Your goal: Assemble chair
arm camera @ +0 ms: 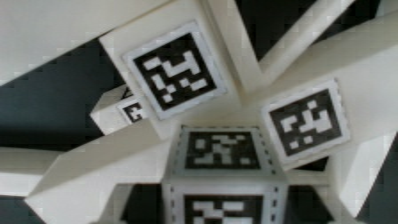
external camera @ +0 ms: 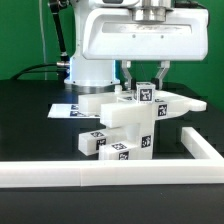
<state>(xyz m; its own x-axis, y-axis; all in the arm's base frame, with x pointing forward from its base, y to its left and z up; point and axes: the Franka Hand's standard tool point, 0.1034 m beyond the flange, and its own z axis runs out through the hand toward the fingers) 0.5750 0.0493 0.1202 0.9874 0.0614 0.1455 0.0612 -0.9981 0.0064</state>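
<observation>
The chair [external camera: 122,128] is a stack of white tagged slabs and blocks in the middle of the black table. A small tagged block [external camera: 145,94] tops it. My gripper [external camera: 144,84] hangs straight above with one finger on each side of that block. In the wrist view the same block [arm camera: 222,152] fills the space between the fingers [arm camera: 86,202], with a thin dark strip on either side. The pads grip the block. Other tagged chair faces [arm camera: 178,72] spread out beyond it.
A long white L-shaped border rail [external camera: 100,176] runs along the front and up the exterior view's right [external camera: 203,148]. The marker board [external camera: 72,108] lies flat behind the chair at the exterior view's left. The robot's white base [external camera: 90,70] stands at the back.
</observation>
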